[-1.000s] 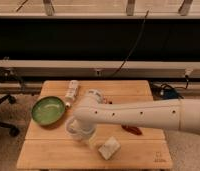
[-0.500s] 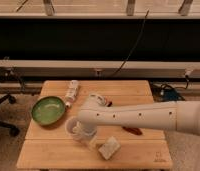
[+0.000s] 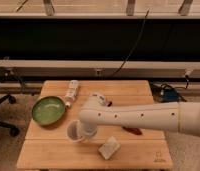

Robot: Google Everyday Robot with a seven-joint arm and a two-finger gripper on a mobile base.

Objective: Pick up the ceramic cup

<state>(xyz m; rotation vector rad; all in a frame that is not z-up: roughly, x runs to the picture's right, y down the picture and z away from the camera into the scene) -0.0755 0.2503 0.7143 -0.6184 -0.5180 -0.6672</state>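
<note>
The ceramic cup [image 3: 73, 131] is a small white cup standing on the wooden table [image 3: 53, 155], just right of the green bowl [image 3: 48, 110]. My gripper [image 3: 84, 131] is at the end of the white arm that reaches in from the right. It is low over the table and right against the cup's right side. The bulky wrist hides the gripper's tip and part of the cup. A slim white bottle [image 3: 71, 92] lies behind the bowl.
A pale rectangular block [image 3: 109, 148] lies near the table's front edge. A red object [image 3: 133, 131] shows under the arm and another red bit [image 3: 107, 103] behind the wrist. A black office chair base [image 3: 2, 127] stands left of the table.
The wrist has dropped a little lower and nearer, closing in on the cup. The cup appears to have stayed about where it was. The bowl, bottle and block have not moved.
</note>
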